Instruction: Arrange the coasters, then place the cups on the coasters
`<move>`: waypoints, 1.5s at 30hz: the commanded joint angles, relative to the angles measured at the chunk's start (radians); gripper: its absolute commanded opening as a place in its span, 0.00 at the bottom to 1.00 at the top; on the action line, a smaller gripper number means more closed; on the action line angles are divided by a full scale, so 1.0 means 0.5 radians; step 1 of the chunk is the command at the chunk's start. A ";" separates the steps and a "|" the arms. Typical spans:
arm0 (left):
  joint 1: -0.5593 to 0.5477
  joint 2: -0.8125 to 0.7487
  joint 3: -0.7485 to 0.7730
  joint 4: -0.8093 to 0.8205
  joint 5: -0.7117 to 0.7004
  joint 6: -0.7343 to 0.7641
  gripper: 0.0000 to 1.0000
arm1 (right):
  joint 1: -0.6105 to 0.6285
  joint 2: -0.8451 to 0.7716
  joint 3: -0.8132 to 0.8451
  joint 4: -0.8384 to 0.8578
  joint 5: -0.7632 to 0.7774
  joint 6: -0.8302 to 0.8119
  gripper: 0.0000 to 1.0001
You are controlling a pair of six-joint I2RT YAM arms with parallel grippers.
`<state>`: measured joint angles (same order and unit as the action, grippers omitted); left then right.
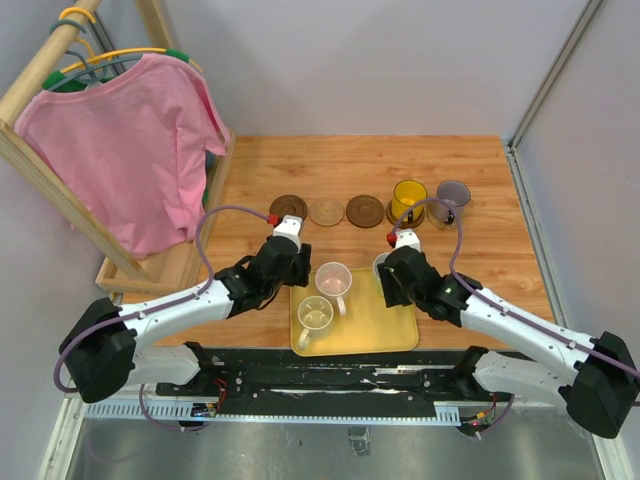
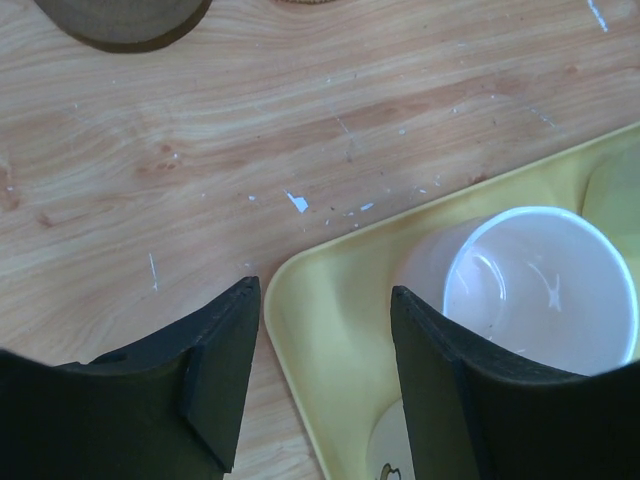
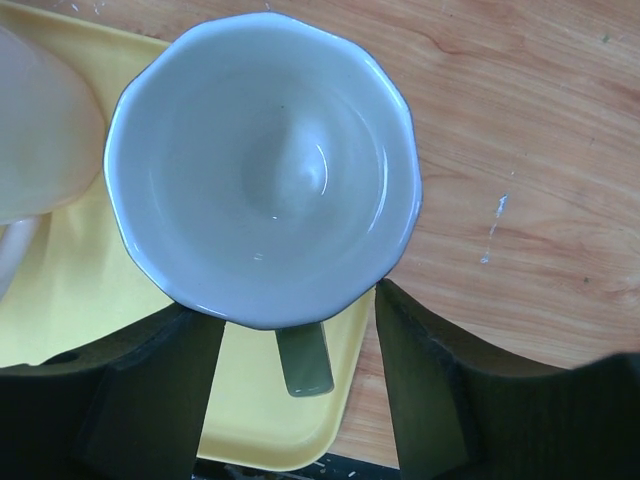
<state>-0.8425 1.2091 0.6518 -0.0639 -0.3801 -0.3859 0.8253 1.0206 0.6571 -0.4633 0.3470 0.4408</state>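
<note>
Three bare coasters lie in a row: dark brown [image 1: 288,207], tan [image 1: 326,211] and dark brown [image 1: 365,210]. On two more coasters to their right stand a yellow cup [image 1: 408,196] and a grey-purple cup [image 1: 452,194]. The yellow tray [image 1: 380,322] holds a pink cup [image 1: 333,278] and a cream cup [image 1: 315,318]. A white cup [image 3: 265,160] with a green handle [image 3: 305,360] is at the tray's right corner. My right gripper [image 3: 295,310] is open, its fingers either side of that handle without touching it. My left gripper [image 2: 325,290] is open over the tray's [image 2: 330,340] far-left corner, with the pink cup [image 2: 540,290] to its right.
A wooden rack with a pink shirt [image 1: 130,150] stands at the left, its base [image 1: 160,268] close to my left arm. Grey walls close in the back and right sides. A black rail [image 1: 320,378] runs along the near edge.
</note>
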 commanded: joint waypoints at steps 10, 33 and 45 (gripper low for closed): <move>0.022 0.160 -0.133 0.155 0.018 -0.159 0.58 | -0.020 0.099 -0.073 0.126 -0.064 0.019 0.37; 0.022 0.275 -0.167 0.120 -0.129 -0.207 0.54 | -0.043 0.053 0.109 0.095 0.015 0.012 0.01; 0.022 0.215 -0.217 0.082 -0.062 -0.223 0.53 | -0.043 0.064 0.374 0.329 0.179 -0.246 0.01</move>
<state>-0.8387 1.3468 0.5697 -0.0105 -0.4164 -0.4782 0.8131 1.0588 0.7765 -0.4286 0.3569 0.3866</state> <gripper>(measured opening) 0.535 0.203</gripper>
